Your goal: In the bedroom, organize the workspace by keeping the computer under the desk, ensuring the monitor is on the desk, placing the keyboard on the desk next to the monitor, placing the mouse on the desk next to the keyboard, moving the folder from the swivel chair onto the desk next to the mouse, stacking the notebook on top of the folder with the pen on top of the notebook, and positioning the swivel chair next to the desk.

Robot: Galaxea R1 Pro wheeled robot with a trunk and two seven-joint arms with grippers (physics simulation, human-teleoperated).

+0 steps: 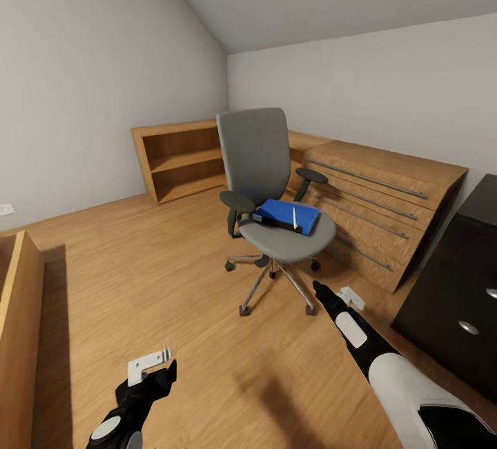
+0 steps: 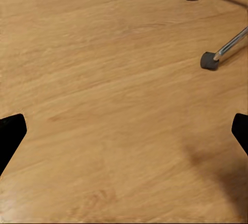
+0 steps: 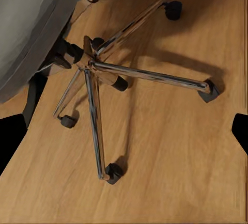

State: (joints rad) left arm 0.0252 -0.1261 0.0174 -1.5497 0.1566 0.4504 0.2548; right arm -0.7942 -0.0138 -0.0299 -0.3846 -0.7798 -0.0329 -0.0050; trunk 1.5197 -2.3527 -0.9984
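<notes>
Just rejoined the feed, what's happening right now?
The robot faces the swivel chair on the wooden floor. A blue folder with the pen on top lies on its seat. The left claw and right claw hang open and empty, the right nearer the chair base.

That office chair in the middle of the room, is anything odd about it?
Yes. The chair stands alone on the open floor, and on its seat lies a blue folder with a white pen on top. Things left on a seat look misplaced. Nothing looks spilled or broken.
</notes>
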